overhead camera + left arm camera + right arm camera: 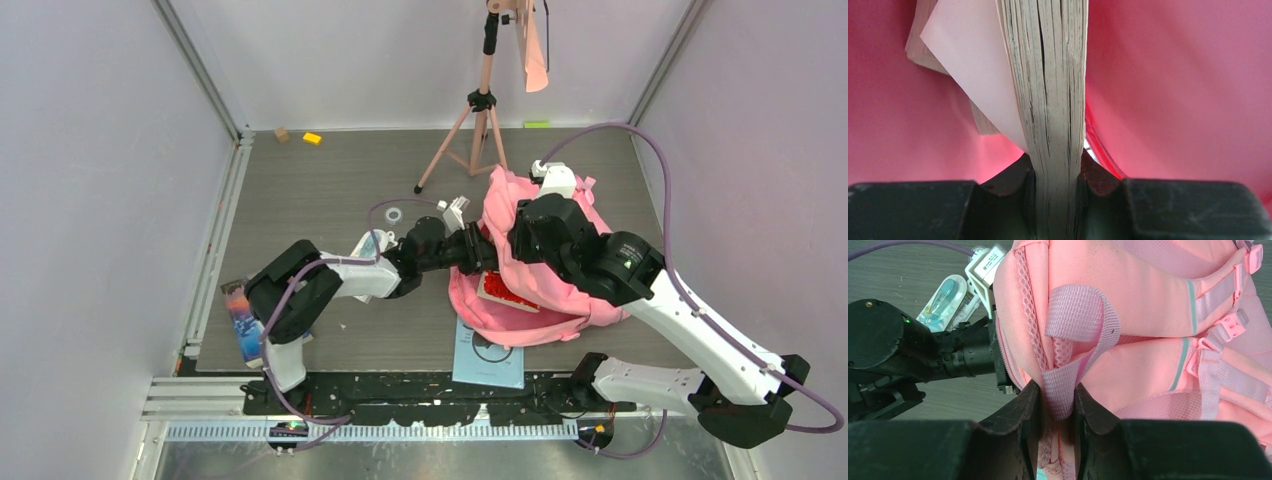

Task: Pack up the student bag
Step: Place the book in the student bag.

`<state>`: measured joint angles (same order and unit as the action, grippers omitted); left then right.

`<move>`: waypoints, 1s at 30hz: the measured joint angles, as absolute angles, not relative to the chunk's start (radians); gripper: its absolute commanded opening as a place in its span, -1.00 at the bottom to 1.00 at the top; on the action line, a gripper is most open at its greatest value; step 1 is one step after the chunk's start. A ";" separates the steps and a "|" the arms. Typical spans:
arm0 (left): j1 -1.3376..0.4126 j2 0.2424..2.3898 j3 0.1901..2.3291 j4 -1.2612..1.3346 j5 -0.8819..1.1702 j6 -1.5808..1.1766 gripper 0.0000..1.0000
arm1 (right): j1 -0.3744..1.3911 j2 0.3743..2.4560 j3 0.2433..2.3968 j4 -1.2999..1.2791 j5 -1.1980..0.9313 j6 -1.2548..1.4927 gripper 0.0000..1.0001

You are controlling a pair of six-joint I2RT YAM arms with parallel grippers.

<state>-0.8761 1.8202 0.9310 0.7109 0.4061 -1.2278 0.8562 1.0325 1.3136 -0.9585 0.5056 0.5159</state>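
Big pink bag (545, 265) lying on the table (320, 180), just past the middle, with its open mouth turned toward the left arm.

Right gripper (1057, 407) squeezed shut on the pale pink loop (1080, 340) at the top of the bag. Holding that edge up, so the mouth stays wide. Shoulder straps (1218, 375) and clips seen on the far side of the bag from this gripper.

Left gripper (1058, 172) pinched tight on a thick book (1053, 90), page edges facing the camera. Pink cloth on both sides of the book, so already inside the bag's mouth. A loose white page (973, 75) sticking out on one side of the book. A bit of red (1098, 145) showing on the other side; probably the book's cover, but hard to tell.

Key thing for the next move: long side of the book pointing straight away from the left gripper, deeper into the bag. Looks like pushing forward along that line, then letting go. Left arm much the better placed for this, being already in the mouth. Right arm best kept gripping the loop.

Beside the bag, on the near side, a light blue booklet (488, 355) flat on the table. A small clear packet (943, 300) next to the bag's mouth. A tripod (475, 120) standing behind the bag.
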 measured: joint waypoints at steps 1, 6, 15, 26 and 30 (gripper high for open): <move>-0.882 1.835 0.946 0.720 0.392 -1.229 -1.00 | 0.856 1.032 1.308 -0.951 0.505 0.517 -0.99; -0.908 1.932 1.001 0.749 0.306 -1.230 -1.00 | 0.856 1.018 1.283 -0.925 0.503 0.518 -0.99; -0.976 2.057 1.147 0.739 0.155 -1.205 -1.00 | 0.856 1.012 1.269 -0.901 0.508 0.510 -0.99; -1.013 2.065 1.206 0.570 0.005 -1.084 0.43 | 0.856 0.987 1.257 -0.890 0.521 0.502 -0.99; -1.013 2.049 1.175 0.515 -0.030 -1.037 0.59 | 0.856 0.969 1.247 -0.888 0.522 0.501 -0.99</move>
<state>-1.0126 2.0495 1.1751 0.5152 -0.0299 -1.0374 0.8562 0.9688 1.2469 -0.8875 0.5220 0.5014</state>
